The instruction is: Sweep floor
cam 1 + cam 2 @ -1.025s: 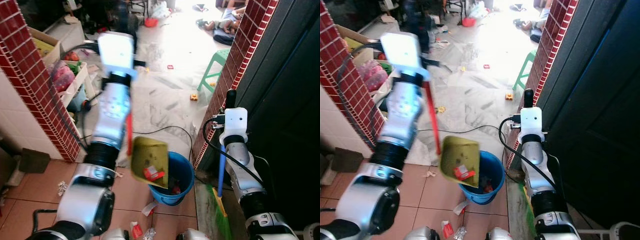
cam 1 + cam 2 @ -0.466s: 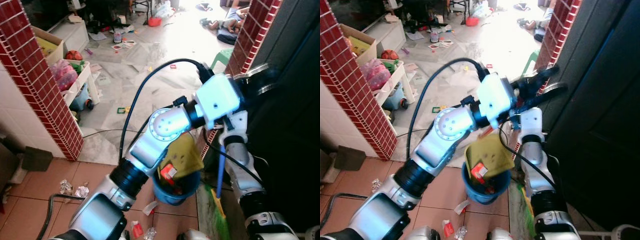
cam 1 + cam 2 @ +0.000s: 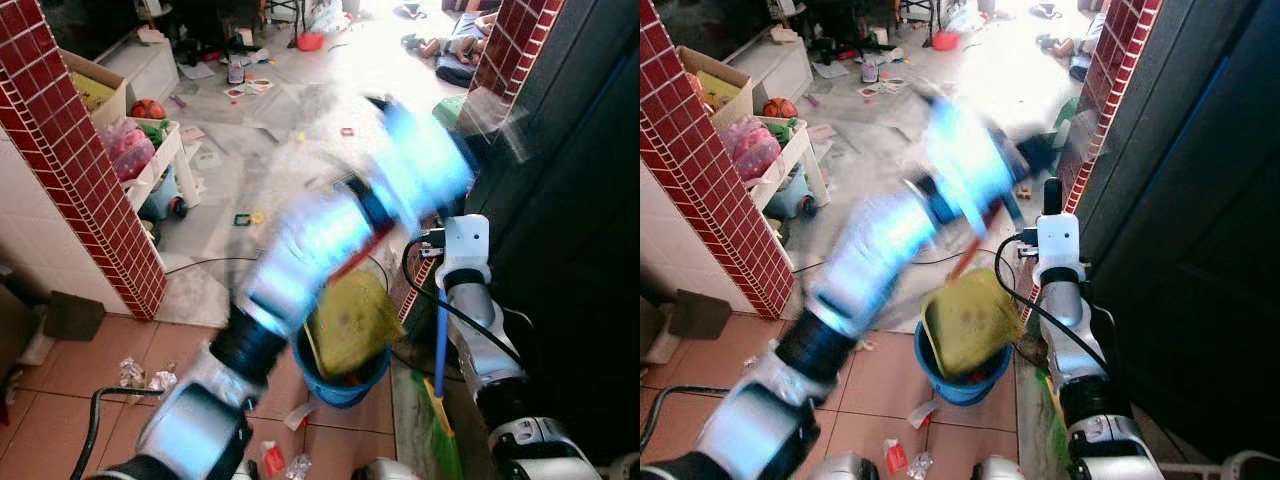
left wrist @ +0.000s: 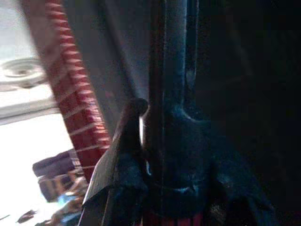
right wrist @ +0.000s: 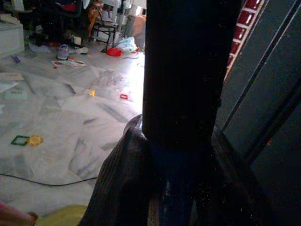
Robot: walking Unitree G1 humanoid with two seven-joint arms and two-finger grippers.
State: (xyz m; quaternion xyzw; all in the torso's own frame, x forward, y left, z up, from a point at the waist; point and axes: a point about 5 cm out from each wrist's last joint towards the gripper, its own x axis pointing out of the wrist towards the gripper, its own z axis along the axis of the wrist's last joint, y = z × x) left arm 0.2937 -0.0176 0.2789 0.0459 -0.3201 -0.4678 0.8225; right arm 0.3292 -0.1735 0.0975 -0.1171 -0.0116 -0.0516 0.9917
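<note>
Your left arm is blurring across the middle, tipping the yellow dustpan over the blue bucket, which is sitting on the floor by the brick pillar. Left end effector is clamping the dustpan's red handle. Right end effector is gripping the blue broom handle, its green bristles resting beside the bucket. Scraps of litter are lying on the tiles.
</note>
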